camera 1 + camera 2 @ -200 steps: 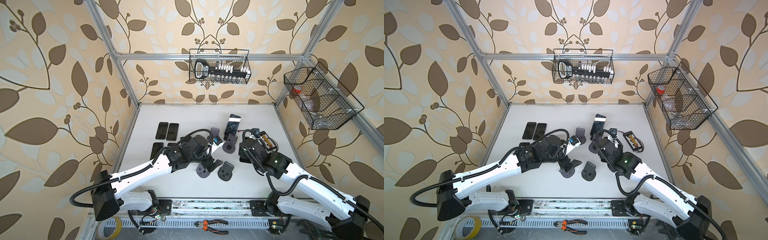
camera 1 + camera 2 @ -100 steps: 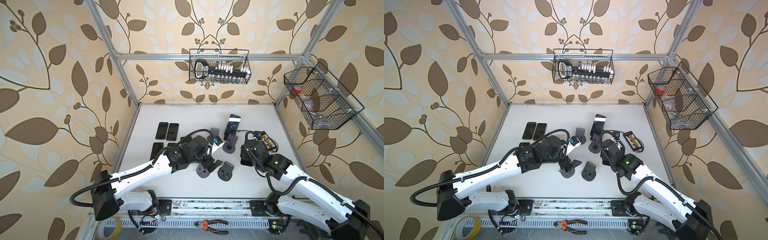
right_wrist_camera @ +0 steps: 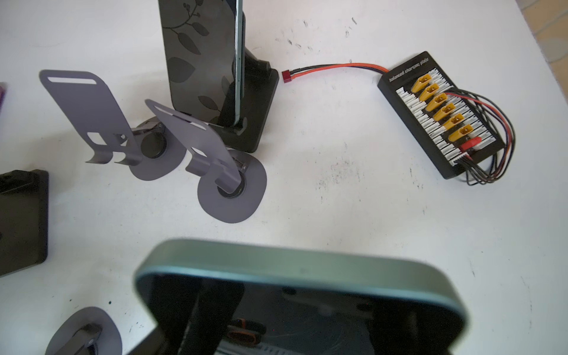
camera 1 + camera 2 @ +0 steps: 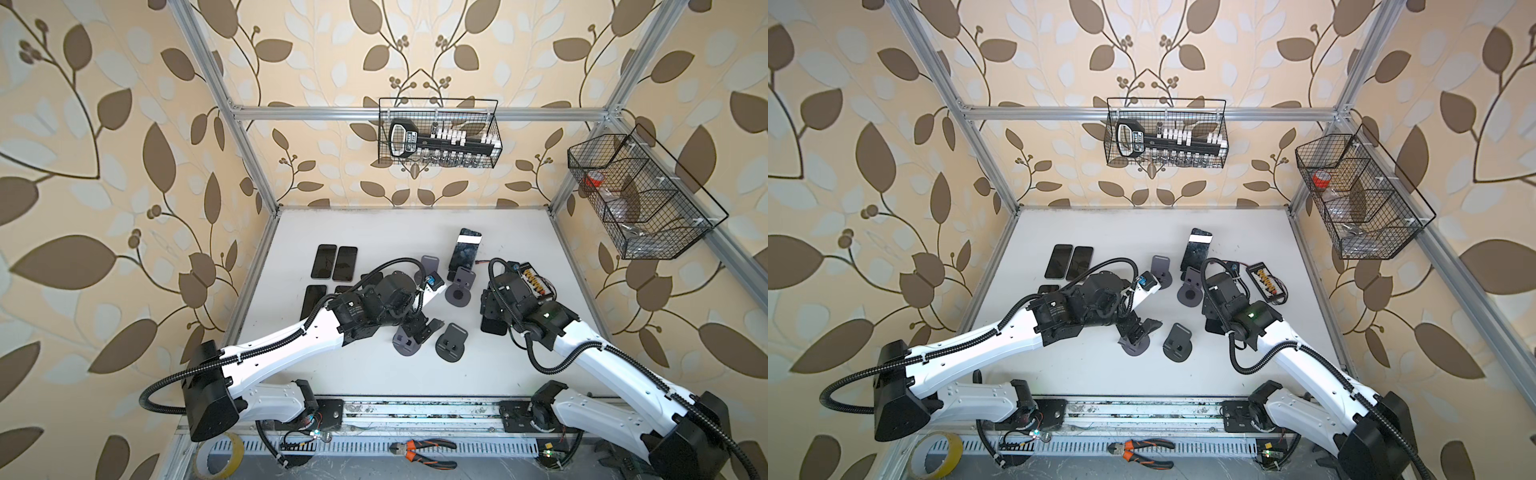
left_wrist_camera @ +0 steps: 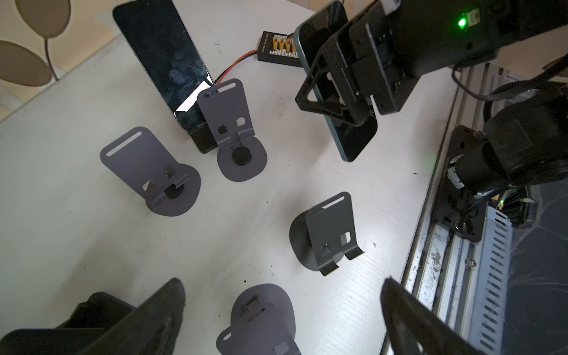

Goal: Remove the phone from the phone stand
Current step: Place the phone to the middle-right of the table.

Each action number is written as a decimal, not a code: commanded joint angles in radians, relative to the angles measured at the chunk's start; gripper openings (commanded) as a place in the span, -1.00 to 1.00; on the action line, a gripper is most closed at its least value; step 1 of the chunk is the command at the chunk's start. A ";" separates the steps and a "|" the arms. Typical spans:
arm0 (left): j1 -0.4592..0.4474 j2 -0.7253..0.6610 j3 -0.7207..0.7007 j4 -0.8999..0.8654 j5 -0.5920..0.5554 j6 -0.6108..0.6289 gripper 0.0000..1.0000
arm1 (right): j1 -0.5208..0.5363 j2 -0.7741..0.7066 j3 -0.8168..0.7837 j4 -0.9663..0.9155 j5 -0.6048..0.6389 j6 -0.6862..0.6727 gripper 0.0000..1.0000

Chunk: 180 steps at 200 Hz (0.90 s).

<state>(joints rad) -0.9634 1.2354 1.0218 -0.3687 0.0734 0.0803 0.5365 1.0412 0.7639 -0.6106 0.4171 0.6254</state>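
The phone this step concerns is up in the right gripper, whose fingers are narrowed onto its long edges partway along the body. It hangs tilted with its lower end over bare bench, touching no stand, so the lift-out looks done and what is left is to carry it off and lay it down. The grip is the thing to mind, I judge: a smooth slab pinched by its edges can pivot or slip, so the carry wants to be slow, with the phone lowered nearly flat and one long edge touching down before the fingers part. The route matters too. Dark purplish-grey sheet-metal stands stand near, a second phone leans in its black stand at the back, and a charging board with loose wires lies to one side; a swinging corner could tip any of these. The open patch between board and stands, seen from the right wrist, looks the safest spot, since the flat-lying phones are beyond the left arm. A black block close by is probably the vacated stand. The left gripper hovers empty, fingers spread wide, above another grey stand, and is best kept clear.
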 commanded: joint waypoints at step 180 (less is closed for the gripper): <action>-0.009 -0.110 -0.035 -0.052 -0.035 -0.005 0.98 | -0.145 0.199 -0.061 0.190 -0.233 -0.151 0.13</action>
<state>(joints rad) -0.9634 1.1698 1.0023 -0.4026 0.0479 0.0952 0.3950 1.2312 0.7124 -0.4454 0.2195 0.4808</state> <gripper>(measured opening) 0.989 0.728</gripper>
